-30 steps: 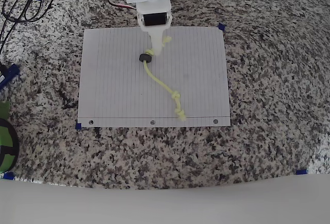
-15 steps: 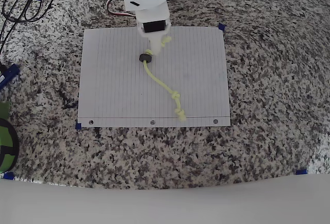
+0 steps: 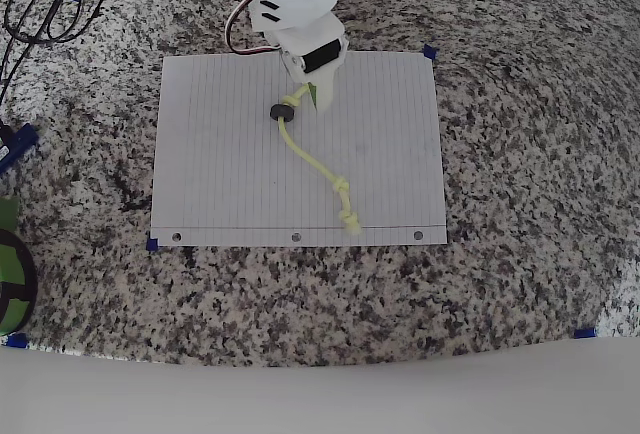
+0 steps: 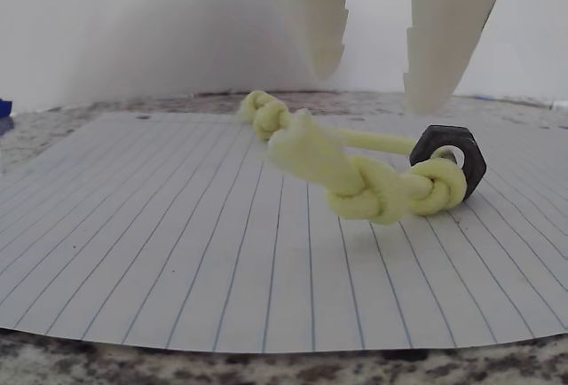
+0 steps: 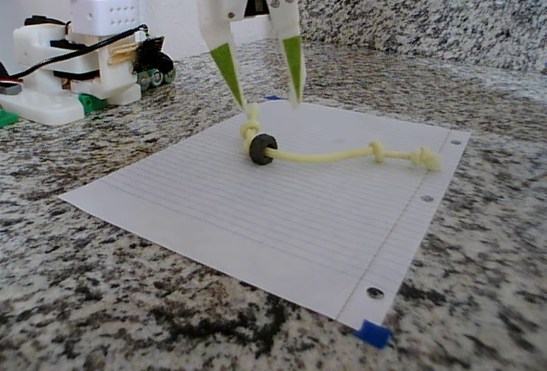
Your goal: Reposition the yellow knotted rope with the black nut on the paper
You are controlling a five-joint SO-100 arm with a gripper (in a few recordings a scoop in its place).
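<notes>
The yellow knotted rope (image 3: 315, 161) lies on the paper (image 3: 220, 154), curving from the upper middle down toward the punched-hole edge. The black nut (image 3: 283, 111) is threaded on it near its upper end. My gripper (image 3: 308, 97) hangs open just above that upper knot, holding nothing. In the wrist view the fingertips (image 4: 324, 61) hover over the near knot of the rope (image 4: 368, 192), and the nut (image 4: 451, 159) stands on edge at the right. In the fixed view the gripper (image 5: 269, 104) straddles the rope end above the nut (image 5: 261, 149).
The paper sits on a speckled granite counter (image 3: 520, 154). Blue tape marks (image 3: 430, 52) are at the paper's corners. Cables (image 3: 40, 4) lie at the top left and a green object (image 3: 8, 254) at the left edge. A granite backsplash (image 5: 427, 12) rises behind.
My gripper has turned at the wrist and shifted slightly right over the rope's upper end. The rope and nut lie where they were.
</notes>
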